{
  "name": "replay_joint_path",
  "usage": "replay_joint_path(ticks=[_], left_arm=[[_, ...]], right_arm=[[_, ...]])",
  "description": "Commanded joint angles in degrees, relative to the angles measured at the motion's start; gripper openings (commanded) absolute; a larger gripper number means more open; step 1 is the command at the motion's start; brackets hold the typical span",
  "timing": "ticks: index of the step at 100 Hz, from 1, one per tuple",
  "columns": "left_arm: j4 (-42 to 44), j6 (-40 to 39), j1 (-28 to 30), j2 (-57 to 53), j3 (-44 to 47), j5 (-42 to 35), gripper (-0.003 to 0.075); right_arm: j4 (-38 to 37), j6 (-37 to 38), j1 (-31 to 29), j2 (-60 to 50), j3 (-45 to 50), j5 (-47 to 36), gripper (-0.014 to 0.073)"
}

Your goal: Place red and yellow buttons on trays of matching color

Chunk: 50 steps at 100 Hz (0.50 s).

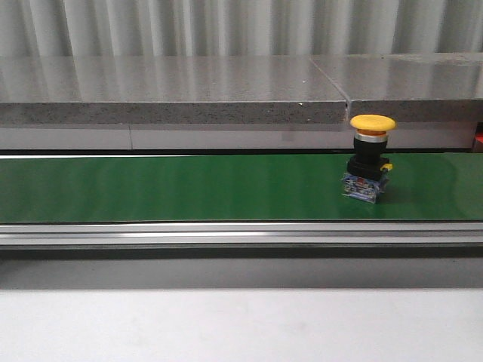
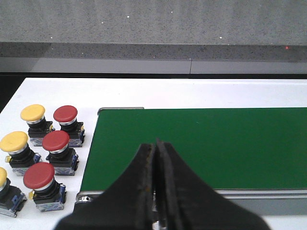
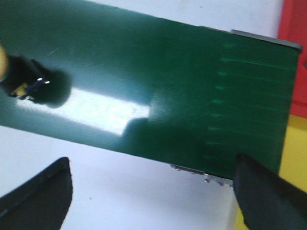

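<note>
front view: yellow button [image 1: 369, 157] upright on green belt [image 1: 189, 188]; left gripper [image 2: 154, 158] pressed together, right gripper [image 3: 153, 191] spread.

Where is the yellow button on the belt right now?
In the front view, the yellow button stands upright on the right part of the green conveyor belt, alone, nearer its front edge.

in the right wrist view, the yellow button [image 3: 19, 81] is blurred and cut off at the frame edge. the red tray [image 3: 295, 52] and yellow tray [image 3: 292, 163] are seen only as strips. in the left wrist view, one yellow-capped button [image 2: 7, 194] is cropped.
</note>
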Motion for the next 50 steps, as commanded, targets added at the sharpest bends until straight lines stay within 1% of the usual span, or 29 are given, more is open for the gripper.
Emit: replay_joint_path(ticks=[1,27,39,50], left_arm=[[-1.1,0.1,-0.4,0.5,-1.5,-4.2,-0.002],[-1.1,0.1,-0.4,0.5,-1.5,-4.2,-0.002],[-1.1,0.1,-0.4,0.5,-1.5,-4.2,-0.002],[-1.1,0.1,-0.4,0.5,-1.5,-4.2,-0.002]], right_arm=[[0.5,-0.8,2.5,-0.7,-1.3,-1.7,0.0664],[0.6,-0.8,9.1,3.2,-1.3,-2.4,0.0664],[0.7,-0.8,11.0,6.1,-1.3,-4.0,0.0664],[0.7,-0.8,11.4,8.6,-1.3,-6.8,0.0664]])
